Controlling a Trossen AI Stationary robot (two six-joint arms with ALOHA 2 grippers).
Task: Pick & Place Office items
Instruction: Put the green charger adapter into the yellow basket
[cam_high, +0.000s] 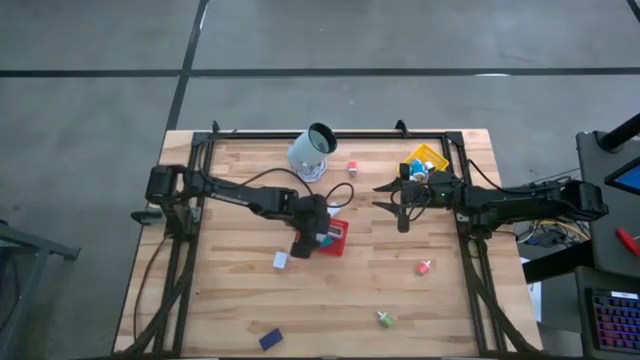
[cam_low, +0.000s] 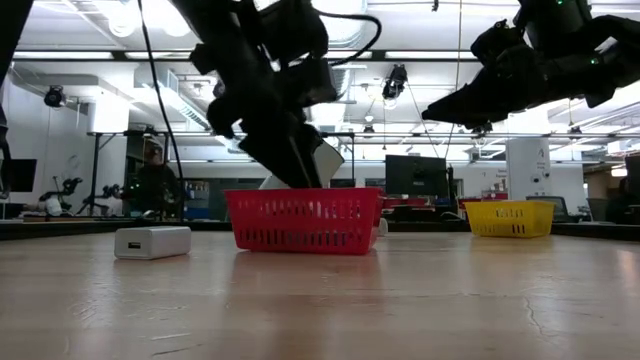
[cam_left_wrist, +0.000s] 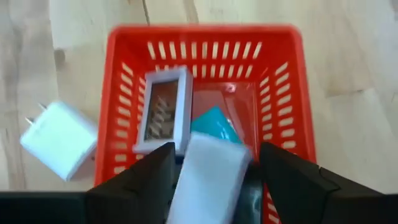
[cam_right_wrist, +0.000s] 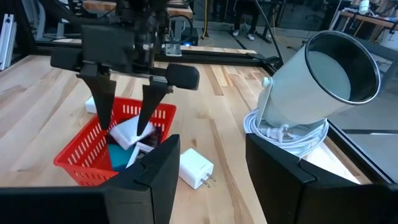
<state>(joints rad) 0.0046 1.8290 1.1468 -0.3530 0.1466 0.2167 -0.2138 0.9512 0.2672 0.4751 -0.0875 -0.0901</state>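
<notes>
The red mesh tray (cam_high: 338, 240) (cam_left_wrist: 124, 81) stands mid-table. My left gripper (cam_high: 312, 240) (cam_left_wrist: 208, 180) hangs over its left end, open, with a white flat block (cam_left_wrist: 208, 177) (cam_right_wrist: 129, 134) between the fingers. The tray also holds a white-framed box (cam_left_wrist: 165, 112) and a teal piece (cam_left_wrist: 214, 124). A white plug charger (cam_high: 281, 260) (cam_left_wrist: 59, 140) (cam_right_wrist: 196, 168) lies flat on the table beside the tray. Loose items rest on the wood: a dark blue block (cam_high: 270, 339), a green one (cam_high: 385, 319), and two pink-red ones (cam_high: 424, 266) (cam_high: 352, 166). My right gripper (cam_high: 385, 197) (cam_right_wrist: 205, 177) hovers partly open, right of centre. My left gripper comes from above, pointing down, with one finger (cam_left_wrist: 155, 177) on either side of the white flat block's long edges (cam_left_wrist: 186, 168). I cannot tell whether the fingers touch it. The block sits tilted in the red tray, leaning on the items under it.
A large pale cup (cam_high: 312, 150) (cam_right_wrist: 323, 81) lies on its side at the far edge, on a coil of white cable (cam_right_wrist: 286, 134). A yellow mesh tray (cam_high: 428, 160) (cam_low: 510, 217) sits at the far right. Open wood lies along the near edge.
</notes>
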